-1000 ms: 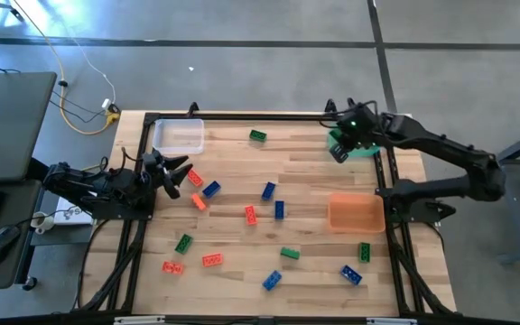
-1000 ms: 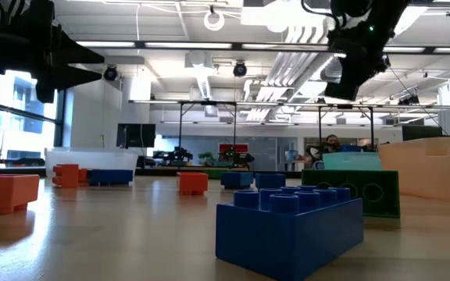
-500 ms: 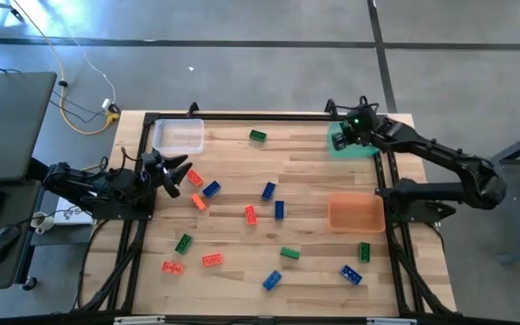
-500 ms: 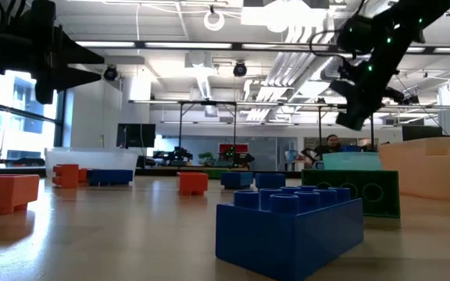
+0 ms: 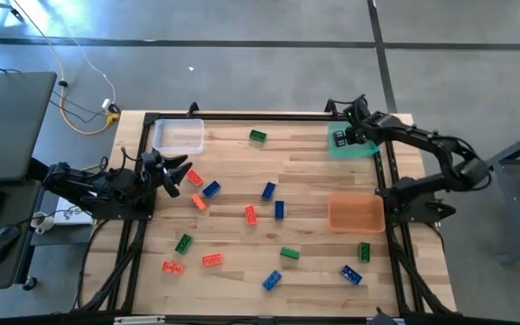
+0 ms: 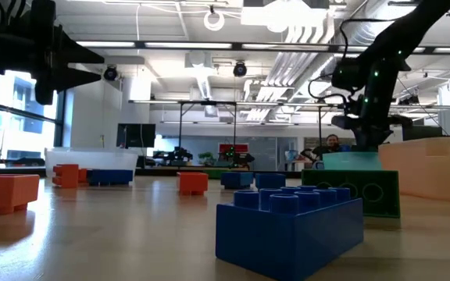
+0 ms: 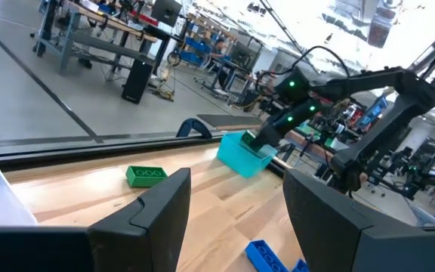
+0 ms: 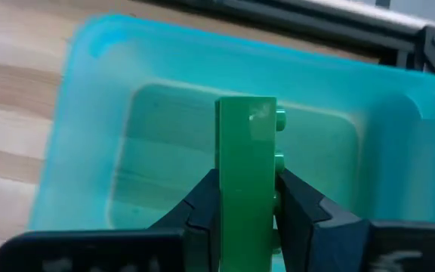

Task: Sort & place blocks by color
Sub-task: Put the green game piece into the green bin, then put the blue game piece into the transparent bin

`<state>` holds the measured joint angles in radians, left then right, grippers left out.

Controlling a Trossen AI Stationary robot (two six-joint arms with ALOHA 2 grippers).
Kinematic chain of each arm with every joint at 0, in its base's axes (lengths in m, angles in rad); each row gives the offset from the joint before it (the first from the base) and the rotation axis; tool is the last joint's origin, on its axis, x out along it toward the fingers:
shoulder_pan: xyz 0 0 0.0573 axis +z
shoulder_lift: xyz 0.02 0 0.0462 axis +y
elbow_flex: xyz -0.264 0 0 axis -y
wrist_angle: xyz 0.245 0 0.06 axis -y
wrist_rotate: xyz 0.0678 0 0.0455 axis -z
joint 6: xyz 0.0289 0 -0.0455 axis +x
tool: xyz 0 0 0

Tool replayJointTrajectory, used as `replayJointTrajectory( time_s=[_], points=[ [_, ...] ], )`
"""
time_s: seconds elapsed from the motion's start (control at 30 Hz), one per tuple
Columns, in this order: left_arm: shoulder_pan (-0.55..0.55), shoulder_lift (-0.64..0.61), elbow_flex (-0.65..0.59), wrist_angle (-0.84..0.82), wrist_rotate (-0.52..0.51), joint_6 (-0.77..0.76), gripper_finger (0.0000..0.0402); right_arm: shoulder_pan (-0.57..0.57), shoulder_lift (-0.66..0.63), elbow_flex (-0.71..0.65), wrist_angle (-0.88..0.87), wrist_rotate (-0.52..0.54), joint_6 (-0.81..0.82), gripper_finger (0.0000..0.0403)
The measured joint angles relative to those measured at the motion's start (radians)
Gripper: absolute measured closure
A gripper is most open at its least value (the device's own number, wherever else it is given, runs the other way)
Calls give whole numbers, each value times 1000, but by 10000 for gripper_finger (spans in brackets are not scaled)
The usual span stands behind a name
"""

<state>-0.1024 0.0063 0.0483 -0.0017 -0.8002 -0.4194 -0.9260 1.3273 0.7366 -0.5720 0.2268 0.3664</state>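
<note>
Over the green bin (image 5: 361, 150) at the table's far right, my right gripper (image 5: 343, 137) is shut on a green block (image 8: 246, 143). Fingers and block hang above the bin's hollow (image 8: 172, 159) in the right wrist view. My left gripper (image 5: 177, 171) waits open and level at the left edge, nothing between its fingers (image 7: 149, 219). Several red-orange, blue and green blocks lie flat on the wood, among them a green one (image 5: 257, 136), a blue one (image 5: 268, 190) and a red-orange one (image 5: 212, 260). My right gripper pinches the green block between its two fingers (image 8: 202, 204), one on the studded side, one on the flat underside (image 8: 232, 162). The studs (image 8: 279, 136) face sideways. The fingers slant down from above. The block stands on end along the fingers, lifted clear above the bin's floor.
A clear bin (image 5: 179, 135) stands at the far left and an orange bin (image 5: 356, 213) at the right edge. A black frame rail (image 5: 242, 116) runs round the table. In the low view a blue block (image 6: 287, 226) and a green block (image 6: 350, 191) lie close to the camera.
My right gripper has come down toward the green bin with the green block, tipping steeper and rolling at the wrist, while its arm swung toward the table's right edge. It has stayed shut on the block.
</note>
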Motion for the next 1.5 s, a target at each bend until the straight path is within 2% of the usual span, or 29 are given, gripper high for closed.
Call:
replayJointTrajectory(
  time_s=[0.23,0.4,0.87,1.23,1.37,1.5],
  points=[
    [0,0,0,26,0,-55,202,-25,65,1,1,-19,0,328],
    [0,0,0,113,1,-106,202,-32,79,1,22,-27,0,321],
    [0,0,0,155,18,-67,201,-32,79,1,38,-80,11,311],
    [0,0,0,135,5,-67,161,-31,72,1,29,-95,21,197],
    [0,0,3,132,8,-65,155,-31,33,1,21,-128,47,177],
    [0,0,36,133,25,0,155,-29,-37,1,6,-151,71,175]
  ],
)
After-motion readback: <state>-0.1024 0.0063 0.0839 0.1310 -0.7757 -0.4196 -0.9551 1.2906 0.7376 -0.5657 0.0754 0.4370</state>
